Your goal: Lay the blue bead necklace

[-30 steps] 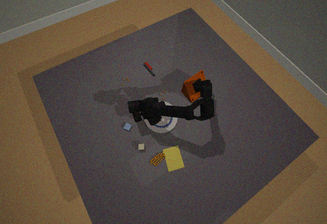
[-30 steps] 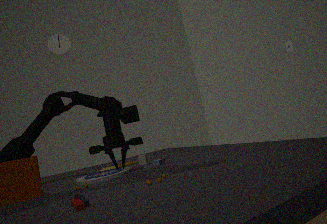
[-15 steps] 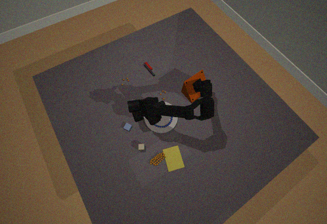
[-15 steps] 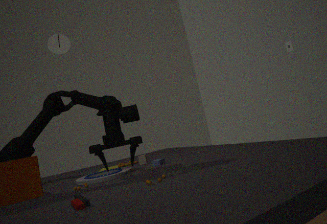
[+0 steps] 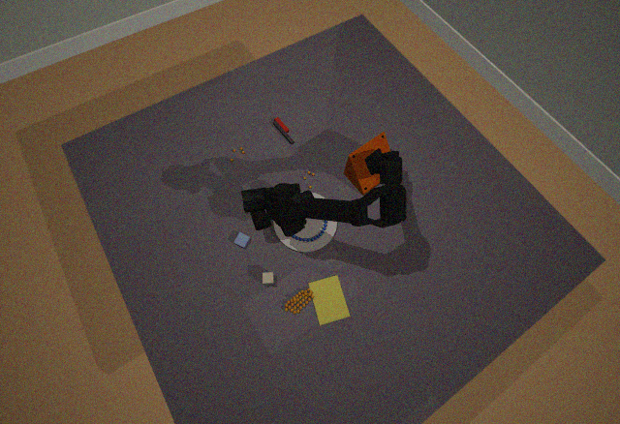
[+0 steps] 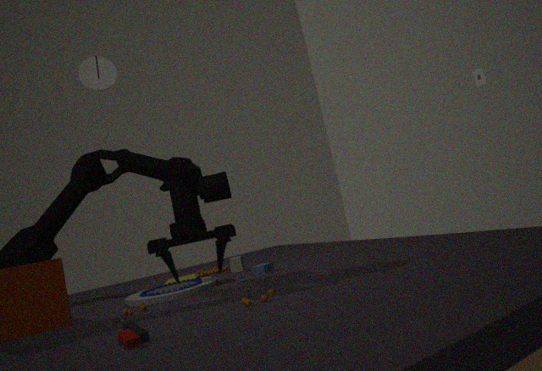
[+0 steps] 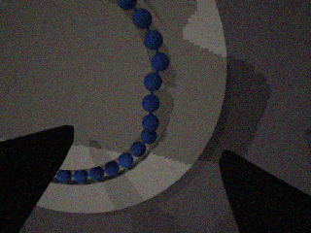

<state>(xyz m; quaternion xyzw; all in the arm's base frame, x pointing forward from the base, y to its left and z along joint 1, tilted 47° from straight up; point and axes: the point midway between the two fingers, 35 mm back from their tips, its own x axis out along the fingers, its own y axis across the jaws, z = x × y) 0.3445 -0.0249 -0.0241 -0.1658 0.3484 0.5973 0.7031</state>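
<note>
The round white bead board [image 5: 302, 247] [image 6: 139, 300] [image 7: 196, 92] lies on the grey mat beside the arm's base. The blue bead necklace [image 5: 308, 237] [image 6: 171, 288] [image 7: 152, 82] lies along the board's curved groove; in the wrist view its beads follow the groove in an arc. My gripper [image 6: 196, 271] [image 7: 149, 146] is open, with its fingers spread to either side of the bead string just above the board, and nothing is between them. In the top view the arm hides part of the board.
A heap of orange beads [image 5: 298, 300] lies next to a yellow card [image 5: 328, 299]. A light blue cube [image 5: 241, 239] and a beige cube [image 5: 267, 278] stand near the board. A red and grey tool [image 5: 283, 130] and loose orange beads [image 5: 238, 150] lie farther off. The orange base block [image 5: 362, 169] stands behind.
</note>
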